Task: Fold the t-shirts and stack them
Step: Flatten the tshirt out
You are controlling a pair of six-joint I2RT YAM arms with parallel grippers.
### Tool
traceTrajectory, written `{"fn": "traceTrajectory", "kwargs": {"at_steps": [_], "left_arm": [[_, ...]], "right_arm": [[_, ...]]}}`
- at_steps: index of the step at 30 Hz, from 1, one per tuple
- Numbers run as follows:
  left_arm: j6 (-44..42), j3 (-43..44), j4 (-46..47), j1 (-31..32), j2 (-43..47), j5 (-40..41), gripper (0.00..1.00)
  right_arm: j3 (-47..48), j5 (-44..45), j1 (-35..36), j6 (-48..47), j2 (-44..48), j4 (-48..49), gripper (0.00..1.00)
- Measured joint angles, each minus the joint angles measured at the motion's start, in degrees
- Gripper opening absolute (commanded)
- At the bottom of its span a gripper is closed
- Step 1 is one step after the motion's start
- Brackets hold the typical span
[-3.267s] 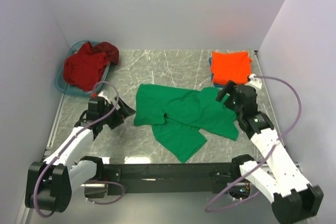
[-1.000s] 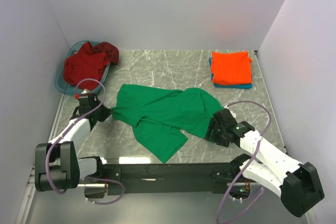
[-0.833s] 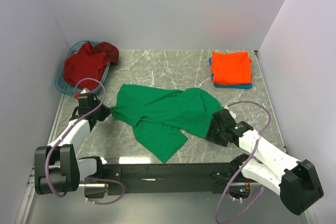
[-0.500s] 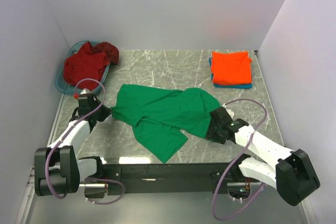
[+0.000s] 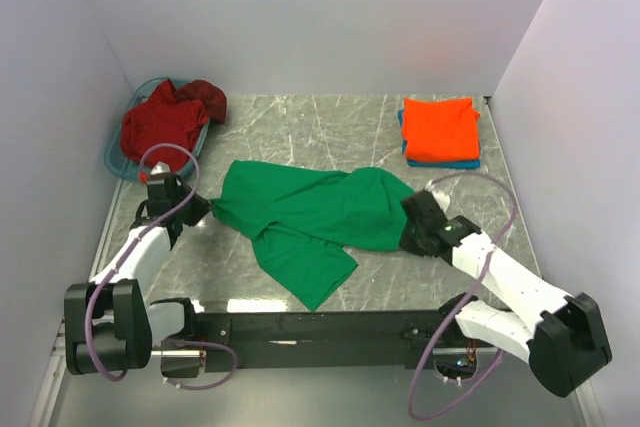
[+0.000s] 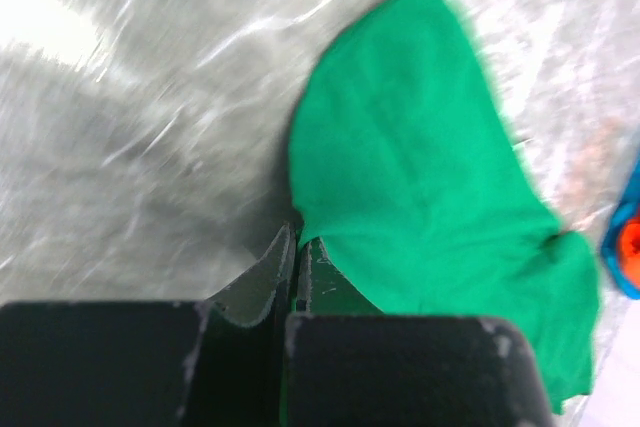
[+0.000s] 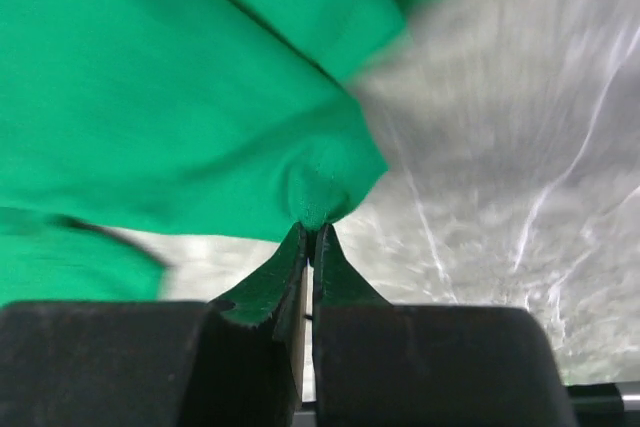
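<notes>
Green shirt (image 5: 320, 212) rumpled on the grey table (image 5: 300, 127), my left gripper (image 5: 205, 210) pinching its left edge, my right gripper (image 5: 405, 234) clamped on its right edge, both low.

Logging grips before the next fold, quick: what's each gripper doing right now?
Left gripper: closed, pinching an edge of the green shirt.
Right gripper: closed, pinching the same green shirt.
</notes>
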State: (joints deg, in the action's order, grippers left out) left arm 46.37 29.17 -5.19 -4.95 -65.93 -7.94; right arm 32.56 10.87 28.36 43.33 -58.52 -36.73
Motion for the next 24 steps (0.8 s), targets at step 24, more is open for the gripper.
{"fn": "traceTrajectory", "kwargs": {"at_steps": [24], "left_arm": [[-0.52,47.6,-9.27,0.15,13.55,3.3,0.0]], "right_arm": [[56.87,10.23,-6.03,-18.27,12.63,-3.76,0.0]]}}
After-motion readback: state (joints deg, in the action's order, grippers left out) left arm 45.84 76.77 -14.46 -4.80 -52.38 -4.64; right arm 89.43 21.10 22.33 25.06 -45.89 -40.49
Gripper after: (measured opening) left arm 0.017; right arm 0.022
